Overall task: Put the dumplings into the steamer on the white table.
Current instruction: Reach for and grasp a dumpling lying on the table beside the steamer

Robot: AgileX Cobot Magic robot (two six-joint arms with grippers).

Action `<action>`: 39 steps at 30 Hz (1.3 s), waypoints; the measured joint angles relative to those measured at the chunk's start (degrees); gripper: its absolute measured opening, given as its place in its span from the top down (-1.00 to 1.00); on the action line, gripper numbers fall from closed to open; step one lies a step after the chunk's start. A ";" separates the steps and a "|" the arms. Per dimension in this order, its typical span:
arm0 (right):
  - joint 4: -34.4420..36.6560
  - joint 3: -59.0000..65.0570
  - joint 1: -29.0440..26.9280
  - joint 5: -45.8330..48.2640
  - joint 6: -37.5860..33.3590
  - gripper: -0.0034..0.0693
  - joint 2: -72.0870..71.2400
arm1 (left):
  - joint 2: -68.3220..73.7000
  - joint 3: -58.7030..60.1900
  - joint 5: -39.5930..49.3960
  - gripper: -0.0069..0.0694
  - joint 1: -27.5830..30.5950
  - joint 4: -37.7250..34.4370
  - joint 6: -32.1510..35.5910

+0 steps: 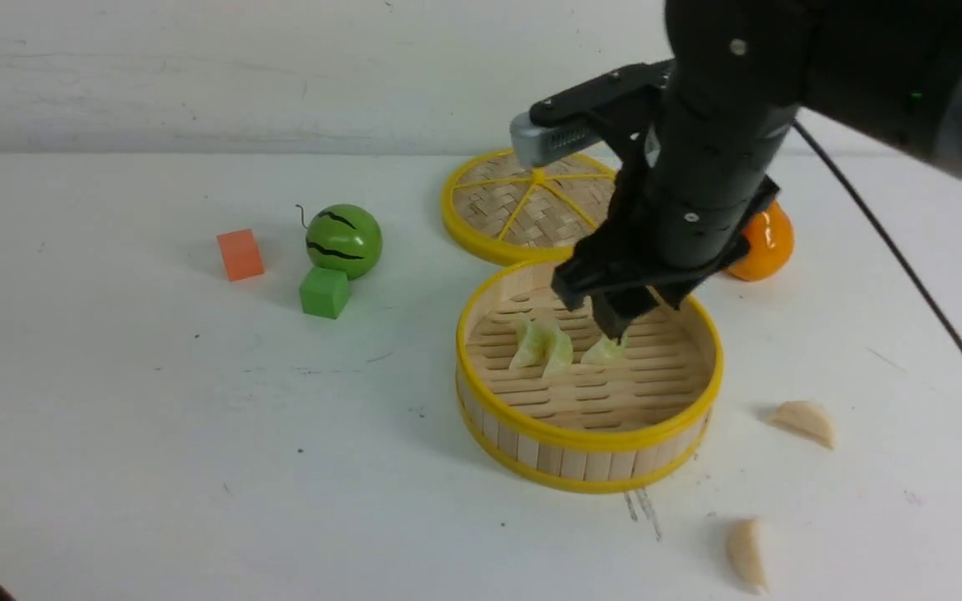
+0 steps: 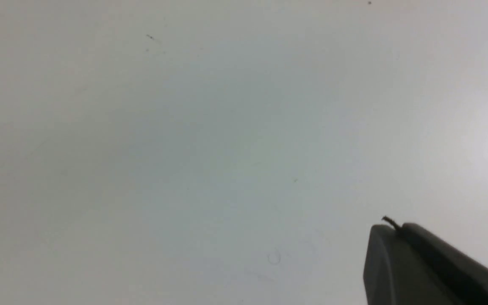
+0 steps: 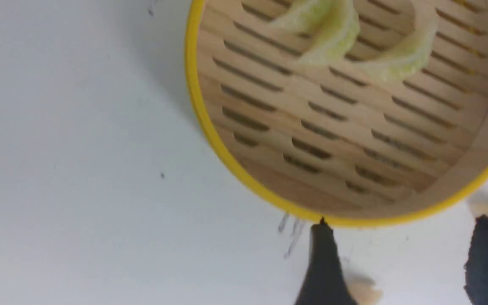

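Observation:
The steamer (image 1: 589,438) stands on the white table (image 1: 155,434) right of the middle. Three pale green dumplings (image 1: 541,345) (image 1: 606,351) lie side by side on its slatted floor, and show in the right wrist view (image 3: 324,29) (image 3: 400,59). Two cream dumplings (image 1: 802,421) (image 1: 746,555) lie on the table to the right of the steamer and in front of it. My right gripper (image 1: 615,321) hovers high near the steamer's front rim. It is open and empty in the right wrist view (image 3: 402,222). My left gripper (image 2: 392,228) is shut over bare table.
A flat woven disc with yellow spokes (image 1: 531,204) lies behind the steamer. An orange fruit (image 1: 769,242) sits behind my right arm. A toy watermelon (image 1: 343,240), a green cube (image 1: 324,291) and an orange cube (image 1: 240,255) stand at the left.

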 joint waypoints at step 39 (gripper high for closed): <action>0.66 41.87 -8.46 -32.60 17.07 0.39 -4.72 | 0.00 0.05 -0.71 0.76 0.00 -0.27 0.00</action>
